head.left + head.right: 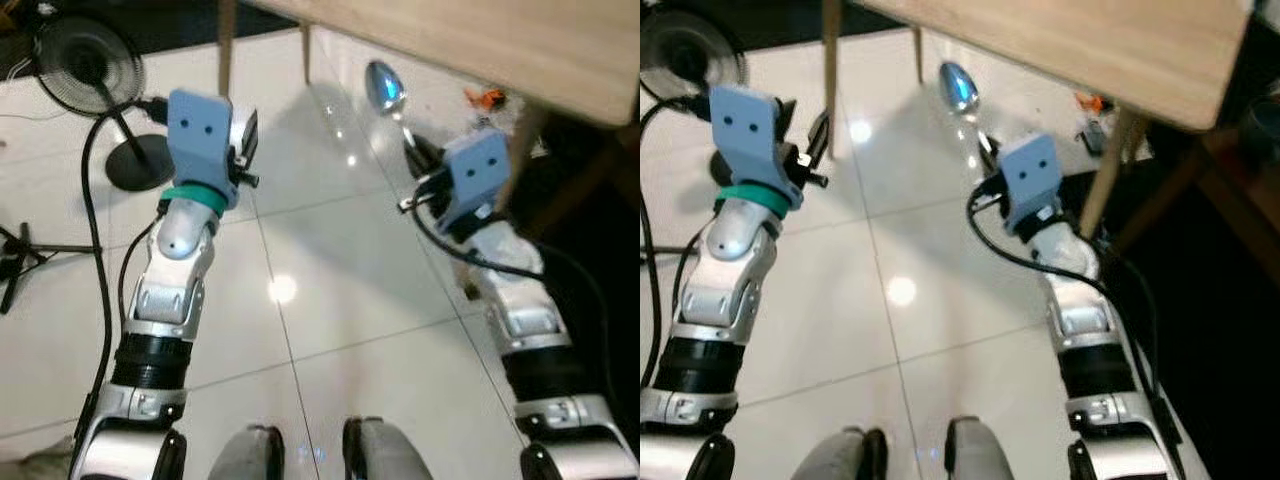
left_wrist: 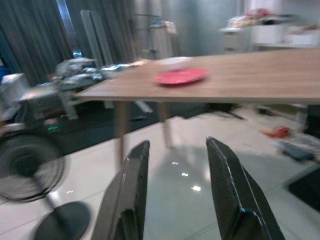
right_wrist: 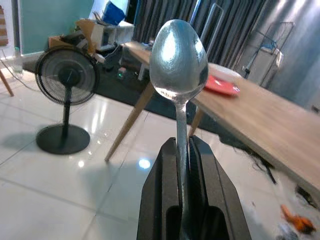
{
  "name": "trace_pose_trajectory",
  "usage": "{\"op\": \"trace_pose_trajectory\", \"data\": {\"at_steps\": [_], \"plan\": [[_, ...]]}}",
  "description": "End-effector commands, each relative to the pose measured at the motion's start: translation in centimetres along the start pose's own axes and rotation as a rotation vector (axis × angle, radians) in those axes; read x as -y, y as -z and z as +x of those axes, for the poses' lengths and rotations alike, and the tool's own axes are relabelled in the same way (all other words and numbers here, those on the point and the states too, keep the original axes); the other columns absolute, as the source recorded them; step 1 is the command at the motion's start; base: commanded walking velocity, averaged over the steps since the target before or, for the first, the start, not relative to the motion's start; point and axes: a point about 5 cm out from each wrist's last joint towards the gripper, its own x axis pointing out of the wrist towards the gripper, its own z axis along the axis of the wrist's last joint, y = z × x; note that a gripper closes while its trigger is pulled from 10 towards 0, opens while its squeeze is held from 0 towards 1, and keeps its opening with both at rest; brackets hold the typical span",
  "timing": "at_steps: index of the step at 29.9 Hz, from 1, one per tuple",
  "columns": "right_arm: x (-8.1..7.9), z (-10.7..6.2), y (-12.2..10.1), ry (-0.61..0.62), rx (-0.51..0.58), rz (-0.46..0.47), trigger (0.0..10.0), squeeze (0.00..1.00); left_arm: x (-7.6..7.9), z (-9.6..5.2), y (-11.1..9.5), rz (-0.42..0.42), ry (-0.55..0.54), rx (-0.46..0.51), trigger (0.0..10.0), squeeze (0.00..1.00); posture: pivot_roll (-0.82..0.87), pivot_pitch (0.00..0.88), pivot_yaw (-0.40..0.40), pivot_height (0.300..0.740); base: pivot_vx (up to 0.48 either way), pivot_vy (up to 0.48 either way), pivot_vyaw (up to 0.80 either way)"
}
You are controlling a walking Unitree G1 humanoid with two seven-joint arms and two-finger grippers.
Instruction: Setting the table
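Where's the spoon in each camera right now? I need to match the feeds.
Left eye view: spoon upper centre, beyond the right gripper, below the table edge.
Right eye view: spoon upper centre.
Left wrist view: no spoon.
Right wrist view: spoon upright, clamped between the fingers.
Shared landmark: wooden table.

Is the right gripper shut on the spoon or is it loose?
Shut on it. In the right wrist view the right gripper has both fingers pressed against the handle of the spoon, whose bowl sticks out beyond the fingertips.
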Motion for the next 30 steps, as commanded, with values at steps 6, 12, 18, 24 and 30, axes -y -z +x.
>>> {"op": "trace_pose_trajectory", "data": {"at_steps": [6, 12, 18, 24, 30], "plan": [[-1.04, 0.24, -0.07, -0.030, 0.015, 0.013, 10.0, 0.00, -0.24, -0.12, 0.33, -0.005, -0.011, -0.014, 10.0, 0.00, 0.02, 0.145, 0.074, 0.740, 0.419, 0.000, 0.76], [-1.15, 0.40, -0.17, -0.026, 0.021, 0.017, 10.0, 0.00, -0.23, -0.08, 0.29, -0.006, -0.011, -0.012, 10.0, 0.00, 0.02, 0.143, 0.076, 0.740, 0.417, 0.000, 0.56], [-1.28, 0.52, -0.31, -0.019, 0.032, 0.032, 10.0, 0.00, -0.18, 0.02, 0.21, -0.009, -0.012, -0.009, 10.0, 0.00, 0.01, 0.138, 0.078, 0.740, 0.415, 0.000, 0.00], [-1.39, 0.57, -0.44, -0.010, 0.042, 0.046, 10.0, 0.00, -0.15, 0.14, 0.13, -0.011, -0.012, -0.005, 10.0, 0.00, 0.01, 0.132, 0.080, 0.740, 0.415, 0.000, 0.00], [-1.36, 0.58, -0.48, 0.006, 0.050, 0.062, 10.0, 0.00, -0.09, 0.20, 0.11, -0.013, -0.010, -0.003, 10.0, 0.00, 0.01, 0.130, 0.079, 0.740, 0.416, 0.000, 0.00]]}}
